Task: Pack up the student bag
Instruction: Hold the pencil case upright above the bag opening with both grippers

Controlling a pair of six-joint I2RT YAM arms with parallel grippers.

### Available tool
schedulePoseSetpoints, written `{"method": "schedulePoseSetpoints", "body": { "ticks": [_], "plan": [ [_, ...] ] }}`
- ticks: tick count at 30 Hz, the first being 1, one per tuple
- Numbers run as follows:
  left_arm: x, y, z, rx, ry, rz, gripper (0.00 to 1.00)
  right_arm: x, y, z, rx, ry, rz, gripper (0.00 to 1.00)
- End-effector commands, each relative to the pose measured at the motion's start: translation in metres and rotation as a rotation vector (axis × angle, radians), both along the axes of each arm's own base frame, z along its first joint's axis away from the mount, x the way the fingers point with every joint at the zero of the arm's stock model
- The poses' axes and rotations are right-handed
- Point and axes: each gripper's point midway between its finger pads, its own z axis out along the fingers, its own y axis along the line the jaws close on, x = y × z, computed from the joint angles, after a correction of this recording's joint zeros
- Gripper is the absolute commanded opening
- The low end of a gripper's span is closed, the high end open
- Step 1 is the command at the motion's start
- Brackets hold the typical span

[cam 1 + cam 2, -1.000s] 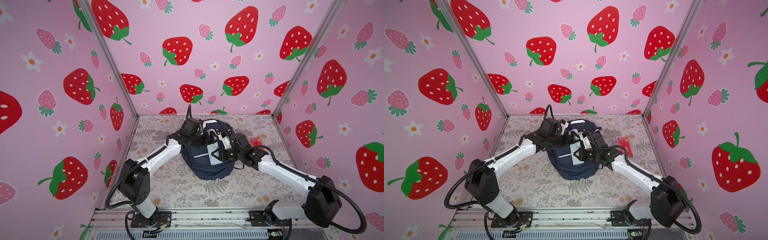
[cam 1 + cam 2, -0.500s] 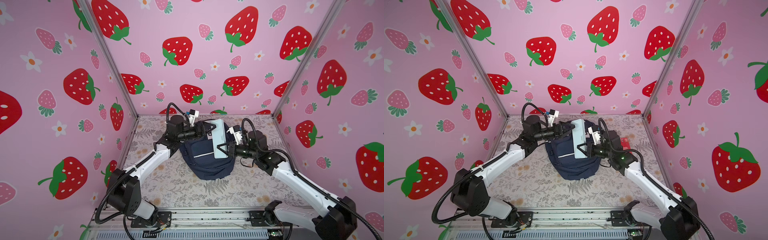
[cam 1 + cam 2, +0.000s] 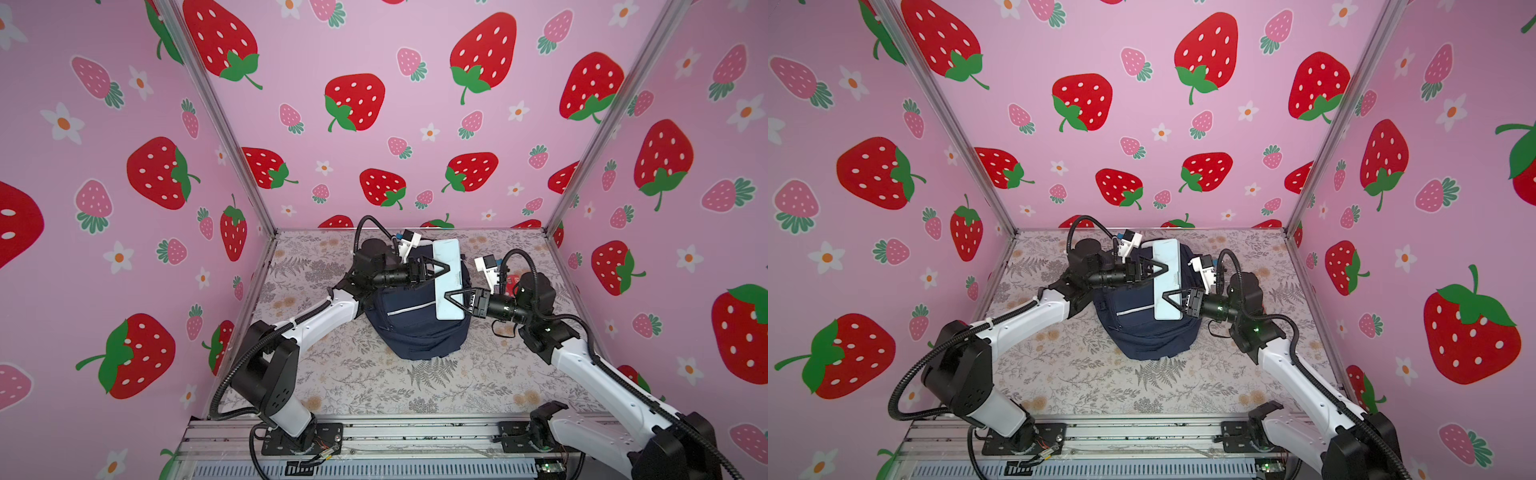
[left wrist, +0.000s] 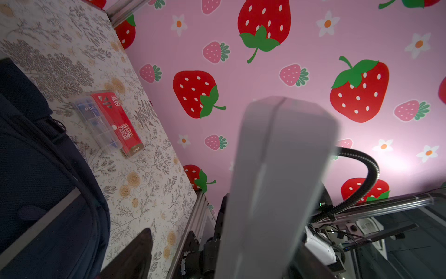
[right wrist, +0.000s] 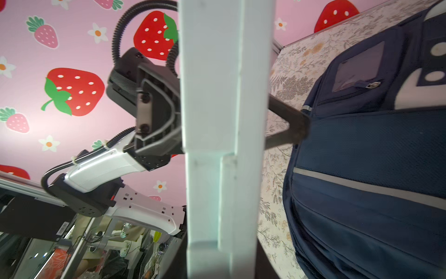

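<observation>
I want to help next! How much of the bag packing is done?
Done: nothing visibly packed in the bag yet. In hand: the right gripper holds a pale case above it, the left gripper straddling it. Left: the case goes in, plus the red box on the table.

Arms angled inward: left gripper (image 3: 448,270) fingers spread, right gripper (image 3: 447,296) fingers clamped.

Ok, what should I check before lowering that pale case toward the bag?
1. Hold: right end effector shut on pale case: ok.
2. Second hold: left end effector straddles the case, firm grip: not yet.
3. Height: case held clear of table, by student bag: ok.
4. Opening: bag's zip open: cannot tell, hidden by case and arms.
5. Clutter: red box lies apart from bag: ok.
</observation>
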Motion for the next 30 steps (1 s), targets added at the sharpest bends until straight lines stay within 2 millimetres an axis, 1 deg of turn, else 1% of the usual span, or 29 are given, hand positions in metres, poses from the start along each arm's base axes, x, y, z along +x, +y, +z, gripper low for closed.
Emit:
{"method": "schedulePoseSetpoints", "body": {
  "ticks": [1, 2, 4, 6, 10, 11, 14, 16, 17, 18, 19, 20, 22, 24, 27, 29, 30],
  "plan": [
    [0.005, -0.002, 0.039, -0.113, -0.068, -0.005, 0.73, -0.014, 0.002, 0.031, 0.095, -0.093, 0.075, 0.17],
    [0.007, -0.003, 0.041, -0.128, -0.065, -0.006, 0.67, -0.014, 0.002, 0.032, 0.100, -0.090, 0.079, 0.17],
    [0.010, -0.004, 0.043, -0.150, -0.056, 0.000, 0.51, -0.014, 0.002, 0.031, 0.106, -0.084, 0.078, 0.17],
    [0.013, -0.004, 0.045, -0.166, -0.055, 0.011, 0.39, -0.013, 0.002, 0.030, 0.108, -0.080, 0.075, 0.18],
    [0.016, -0.004, 0.047, -0.196, -0.054, 0.031, 0.30, -0.010, 0.002, 0.028, 0.107, -0.073, 0.066, 0.18],
    [0.016, -0.004, 0.048, -0.206, -0.052, 0.031, 0.26, -0.009, 0.002, 0.028, 0.106, -0.071, 0.061, 0.18],
    [0.019, -0.003, 0.052, -0.243, -0.044, 0.038, 0.15, -0.006, 0.002, 0.027, 0.103, -0.062, 0.045, 0.23],
    [0.023, 0.001, 0.052, -0.257, -0.036, 0.064, 0.12, -0.001, 0.000, 0.024, 0.091, -0.059, 0.015, 0.32],
    [0.025, 0.002, 0.052, -0.263, -0.035, 0.076, 0.09, 0.000, -0.001, 0.023, 0.084, -0.061, 0.001, 0.38],
    [0.027, 0.005, 0.052, -0.269, -0.035, 0.089, 0.07, 0.003, -0.003, 0.019, 0.069, -0.055, -0.022, 0.47],
    [0.029, 0.007, 0.052, -0.273, -0.032, 0.102, 0.07, 0.006, -0.005, 0.016, 0.050, -0.053, -0.044, 0.51],
    [0.031, 0.008, 0.052, -0.276, -0.029, 0.114, 0.02, 0.007, -0.007, 0.013, 0.038, -0.049, -0.058, 0.56],
    [0.034, 0.012, 0.051, -0.278, -0.027, 0.141, 0.00, 0.008, -0.010, 0.005, 0.017, -0.044, -0.079, 0.60],
    [0.036, 0.014, 0.047, -0.278, -0.022, 0.164, 0.00, 0.006, -0.012, -0.001, 0.009, -0.036, -0.087, 0.60],
    [0.037, 0.015, 0.042, -0.272, -0.018, 0.170, 0.00, 0.002, -0.014, -0.004, 0.017, -0.030, -0.090, 0.56],
    [0.036, 0.014, 0.039, -0.273, -0.010, 0.167, 0.00, 0.001, -0.015, -0.004, 0.030, -0.028, -0.094, 0.51],
    [0.036, 0.013, 0.037, -0.275, -0.005, 0.166, 0.00, 0.001, -0.016, -0.003, 0.036, -0.030, -0.096, 0.45]
  ]
}}
